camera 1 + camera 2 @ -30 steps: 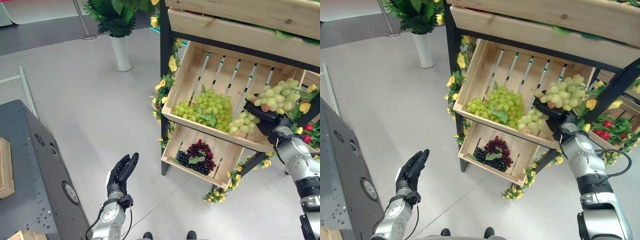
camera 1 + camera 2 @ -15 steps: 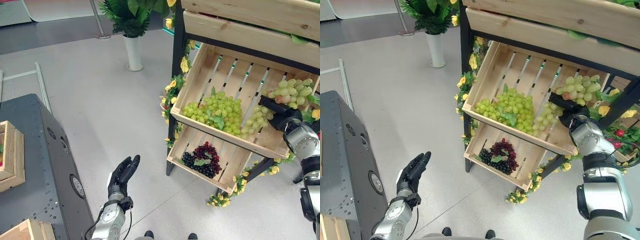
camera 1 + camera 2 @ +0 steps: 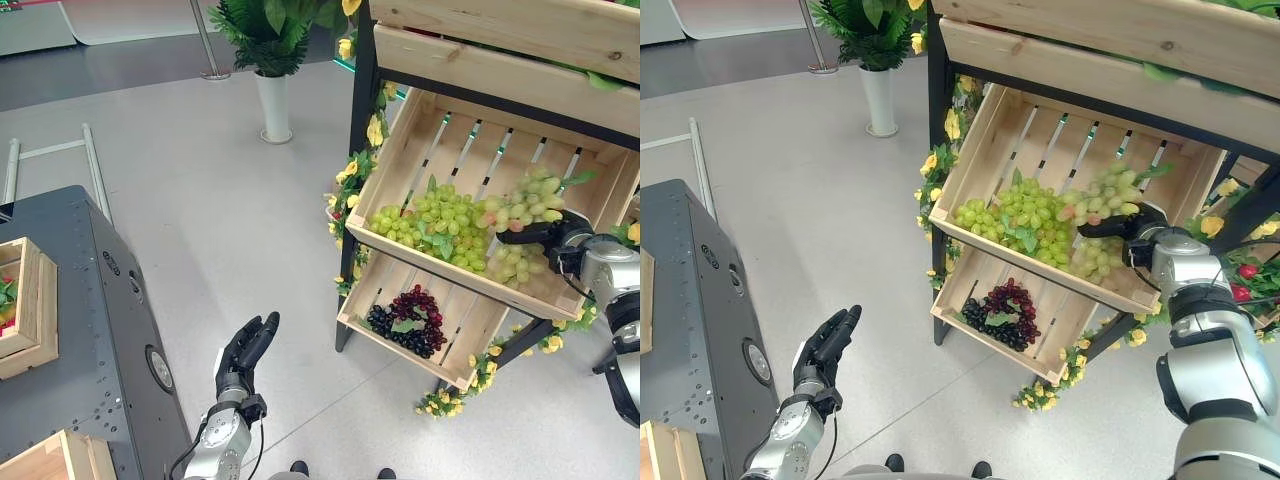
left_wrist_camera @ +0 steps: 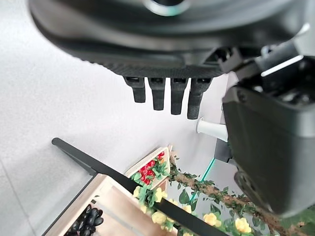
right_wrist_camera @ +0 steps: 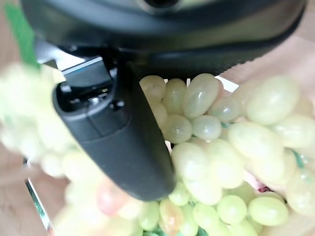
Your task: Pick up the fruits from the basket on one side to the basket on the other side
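Held a bunch of green grapes (image 3: 528, 197) in the right hand (image 3: 548, 235), fingers wrapped round it, above the upper crate (image 3: 420, 140), where more green grapes (image 3: 435, 220) lay. Dark grapes (image 3: 405, 318) in the lower crate (image 3: 462, 345). Left hand (image 3: 246, 347) open, fingers straight, over the floor. Red fruit (image 4: 150, 169) among green leaves (image 4: 158, 194) in the left wrist view.
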Motion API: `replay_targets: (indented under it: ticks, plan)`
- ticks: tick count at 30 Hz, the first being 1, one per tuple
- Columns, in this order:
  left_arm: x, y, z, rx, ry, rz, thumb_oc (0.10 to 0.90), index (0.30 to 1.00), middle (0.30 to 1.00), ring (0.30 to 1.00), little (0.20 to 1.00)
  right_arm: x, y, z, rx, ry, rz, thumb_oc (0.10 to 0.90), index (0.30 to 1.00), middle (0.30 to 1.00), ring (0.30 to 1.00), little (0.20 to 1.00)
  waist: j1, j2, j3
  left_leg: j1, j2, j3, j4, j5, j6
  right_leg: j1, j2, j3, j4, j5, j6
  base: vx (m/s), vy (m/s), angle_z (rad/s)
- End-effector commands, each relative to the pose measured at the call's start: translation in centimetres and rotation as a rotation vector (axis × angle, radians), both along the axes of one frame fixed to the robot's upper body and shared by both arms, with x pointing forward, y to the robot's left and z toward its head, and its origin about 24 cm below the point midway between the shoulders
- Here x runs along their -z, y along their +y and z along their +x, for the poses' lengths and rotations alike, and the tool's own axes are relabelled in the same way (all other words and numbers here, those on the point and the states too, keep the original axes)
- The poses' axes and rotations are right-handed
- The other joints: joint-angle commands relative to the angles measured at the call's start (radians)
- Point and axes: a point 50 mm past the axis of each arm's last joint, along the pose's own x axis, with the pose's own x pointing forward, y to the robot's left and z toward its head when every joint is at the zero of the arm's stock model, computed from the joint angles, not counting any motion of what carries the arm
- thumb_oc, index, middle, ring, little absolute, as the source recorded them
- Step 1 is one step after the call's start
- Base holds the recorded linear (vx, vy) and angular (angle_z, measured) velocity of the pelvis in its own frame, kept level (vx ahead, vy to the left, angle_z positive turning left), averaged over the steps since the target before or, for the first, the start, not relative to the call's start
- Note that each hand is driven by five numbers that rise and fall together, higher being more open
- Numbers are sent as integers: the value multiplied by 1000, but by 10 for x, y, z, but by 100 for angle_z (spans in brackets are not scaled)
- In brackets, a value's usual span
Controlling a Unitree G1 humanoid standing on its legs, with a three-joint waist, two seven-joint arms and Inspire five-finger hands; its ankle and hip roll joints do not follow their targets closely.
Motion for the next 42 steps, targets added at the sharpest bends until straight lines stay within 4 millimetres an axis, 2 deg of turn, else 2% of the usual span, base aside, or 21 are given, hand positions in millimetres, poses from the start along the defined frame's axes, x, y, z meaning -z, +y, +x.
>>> replay_targets:
  ticks: [1,12,21,24,28,32,36,42]
  plan:
    - [-44,-14,42,119,-258,42,800,900,900,900,900,-110,-12,6,-7,-300,-180,800,900,900,900,900,36,-52,-40,25,-20,-44,3,-156,-19,70,0,-33,8,-102,-15,0,0,0]
    - [-44,-18,43,124,-258,27,800,900,900,900,900,-112,2,11,-36,-363,-222,800,900,900,900,900,30,-44,-38,26,-20,-41,3,-155,-18,70,-3,-31,8,-102,-13,0,0,0]
    - [-46,-19,42,124,-270,26,800,900,900,900,900,-120,20,12,-35,-489,-267,800,900,900,900,900,19,-37,-36,24,-20,-34,3,-155,-18,65,-5,-28,8,-101,-12,0,0,0]
    - [-45,-17,38,123,-267,28,800,900,900,900,900,-128,38,10,-41,-626,-223,800,900,900,900,900,10,-34,-36,23,-19,-33,3,-156,-20,64,-5,-25,8,-102,-11,0,0,0]
    - [-45,-16,35,117,-277,19,800,900,900,900,900,-129,66,3,-100,-743,-250,800,900,900,900,900,-5,-26,-35,15,-20,-27,3,-155,-17,52,-7,-18,8,-99,-9,0,0,0]
    - [-48,-17,37,99,-290,15,800,900,900,900,900,-117,87,-7,-130,-774,-302,800,900,900,900,900,-26,-17,-32,10,-21,-18,3,-158,-12,43,-7,-6,8,-101,-7,0,0,0]
    - [-49,-17,37,78,-297,18,800,900,900,900,900,-106,92,-15,-128,-774,-302,800,900,900,900,900,-43,-14,-33,9,-20,-8,3,-161,-9,37,-7,7,8,-102,-5,0,0,0]
    - [-51,-16,38,62,-295,22,800,900,900,900,900,-101,103,-27,-144,-833,-274,800,900,900,900,900,-59,-9,-33,9,-18,0,3,-164,-7,32,-6,17,8,-102,-3,-8,5,-8]
